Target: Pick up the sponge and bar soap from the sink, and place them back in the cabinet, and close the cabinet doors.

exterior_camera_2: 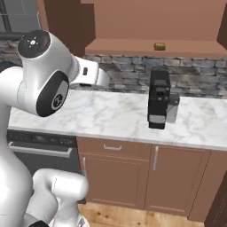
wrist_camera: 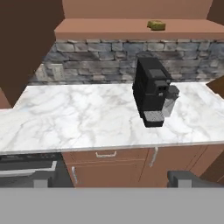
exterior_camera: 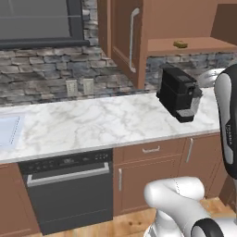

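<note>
The sponge [exterior_camera: 180, 44] [exterior_camera_2: 159, 46] [wrist_camera: 156, 25], a small yellow-olive block, lies on the bottom shelf of the open brown wall cabinet [exterior_camera: 185, 21] [wrist_camera: 131, 13]. The cabinet doors stand open: the left one [exterior_camera: 126, 37] with its silver bar handle swings out over the counter, and a darker panel [exterior_camera: 227, 21] shows at the right. A sliver of the pale sink [exterior_camera: 8, 130] shows at the far left. The bar soap is out of view. My gripper [wrist_camera: 113, 179] hangs back from the counter's front edge, open, its fingertips [wrist_camera: 43, 179] wide apart with nothing between them.
A black coffee machine [exterior_camera: 178, 92] [exterior_camera_2: 158, 98] [wrist_camera: 151, 92] stands on the marble counter [exterior_camera: 92, 122] under the cabinet. Below are a dishwasher [exterior_camera: 69, 185] and brown base cabinets [exterior_camera_2: 146, 173]. Wall outlets [exterior_camera: 78, 86] sit in the stone backsplash.
</note>
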{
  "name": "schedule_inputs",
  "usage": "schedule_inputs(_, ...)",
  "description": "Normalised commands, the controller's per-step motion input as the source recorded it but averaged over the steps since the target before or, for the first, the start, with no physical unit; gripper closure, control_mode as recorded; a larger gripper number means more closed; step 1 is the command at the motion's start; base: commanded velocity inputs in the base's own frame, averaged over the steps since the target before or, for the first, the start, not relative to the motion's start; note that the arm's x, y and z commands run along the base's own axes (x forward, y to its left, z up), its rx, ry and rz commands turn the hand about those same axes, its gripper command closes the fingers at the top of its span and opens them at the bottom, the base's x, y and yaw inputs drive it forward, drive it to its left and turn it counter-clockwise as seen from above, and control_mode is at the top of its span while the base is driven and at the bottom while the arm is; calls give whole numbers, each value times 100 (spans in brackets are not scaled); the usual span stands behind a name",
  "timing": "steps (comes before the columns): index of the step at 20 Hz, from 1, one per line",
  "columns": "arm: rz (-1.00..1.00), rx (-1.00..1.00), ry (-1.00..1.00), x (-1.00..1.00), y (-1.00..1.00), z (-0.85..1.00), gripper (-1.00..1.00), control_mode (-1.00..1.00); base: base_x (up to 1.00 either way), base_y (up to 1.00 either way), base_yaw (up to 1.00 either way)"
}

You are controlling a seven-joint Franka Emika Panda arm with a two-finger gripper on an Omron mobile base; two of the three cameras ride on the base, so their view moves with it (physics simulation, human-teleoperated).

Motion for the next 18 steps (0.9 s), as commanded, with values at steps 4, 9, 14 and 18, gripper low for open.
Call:
schedule_inputs(4,0,0,0,0,0,0,-100,100,-37,100,0)
schedule_inputs(9,0,0,0,0,0,0,-100,100,-38,95,0)
schedule_inputs(14,0,0,0,0,0,0,-100,100,-37,98,0)
schedule_inputs(18,0,0,0,0,0,0,-100,100,-24,100,0)
